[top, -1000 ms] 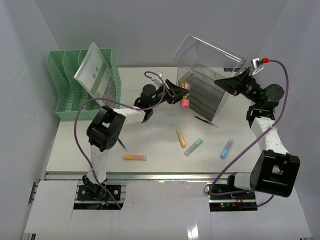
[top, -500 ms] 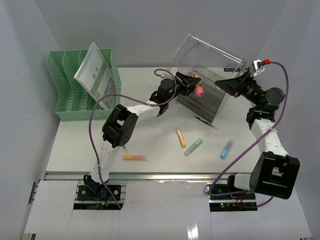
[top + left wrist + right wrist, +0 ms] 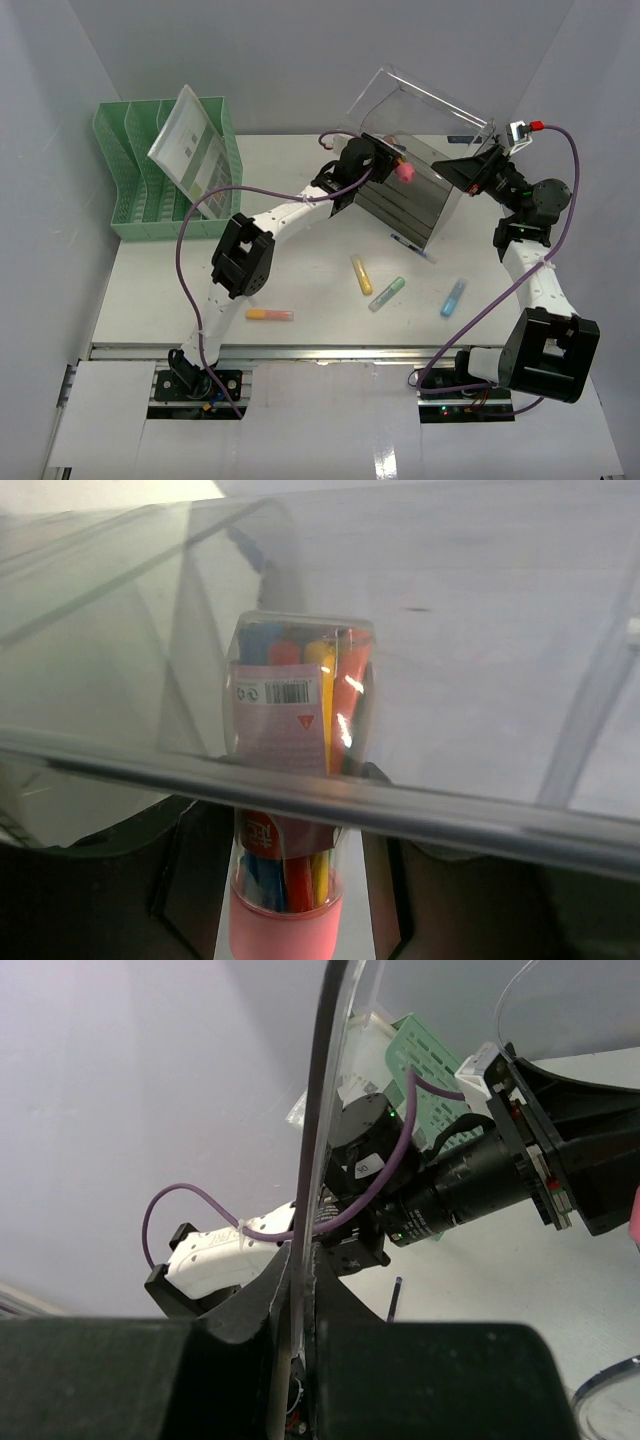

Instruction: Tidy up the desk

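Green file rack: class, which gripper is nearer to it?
Left. The left gripper, holding a pen pack, sits right of the rack; the right gripper, clamping the box lid, is farther right.

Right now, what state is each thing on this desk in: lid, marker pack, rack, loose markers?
Clear lid: tilted up, pinched between the fingers of the right gripper.
Marker pack: clamped in the fingers of the left gripper, under the raised lid.
File rack: upright, one sheet leaning in it.
Yellow marker, green marker, blue marker, orange marker: lying flat on the desk.
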Controlling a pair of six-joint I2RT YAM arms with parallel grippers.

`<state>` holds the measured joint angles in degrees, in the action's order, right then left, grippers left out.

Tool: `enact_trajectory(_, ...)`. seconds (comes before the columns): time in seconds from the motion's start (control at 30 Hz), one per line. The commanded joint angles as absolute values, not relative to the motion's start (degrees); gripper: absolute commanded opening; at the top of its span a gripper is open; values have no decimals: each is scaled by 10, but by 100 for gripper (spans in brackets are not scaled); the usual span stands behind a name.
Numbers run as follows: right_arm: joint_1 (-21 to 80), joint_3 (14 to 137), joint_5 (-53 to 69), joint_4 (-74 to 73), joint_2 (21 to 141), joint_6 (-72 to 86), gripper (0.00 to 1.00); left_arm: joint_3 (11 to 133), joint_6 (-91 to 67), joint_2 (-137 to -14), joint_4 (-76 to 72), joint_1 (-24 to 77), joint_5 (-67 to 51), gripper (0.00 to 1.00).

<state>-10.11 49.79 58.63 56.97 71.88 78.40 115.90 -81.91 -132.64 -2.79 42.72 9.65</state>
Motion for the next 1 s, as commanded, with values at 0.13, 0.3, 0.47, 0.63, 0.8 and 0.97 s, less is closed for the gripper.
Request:
enact_trajectory(0.13,-100,510,580,654,682,758,8,1166,-794,-1301,-30,431,97,67)
enact_trajectory(0.3,-100,511,581,646,682,750,8,1140,-760,-1274,-60,433,96,78)
enact_trajectory(0.47,-101,512,581,632,678,738,8,1104,-755,-1248,-88,434,83,81)
enact_trajectory(0.63,-100,514,586,622,672,724,8,1014,-747,-1197,-143,436,54,53)
enact_trajectory(0.8,-100,516,590,600,669,711,8,893,-718,-1109,-162,443,50,42)
enact_trajectory(0.97,-101,510,590,571,664,680,8,712,-690,-1001,-252,442,61,48)
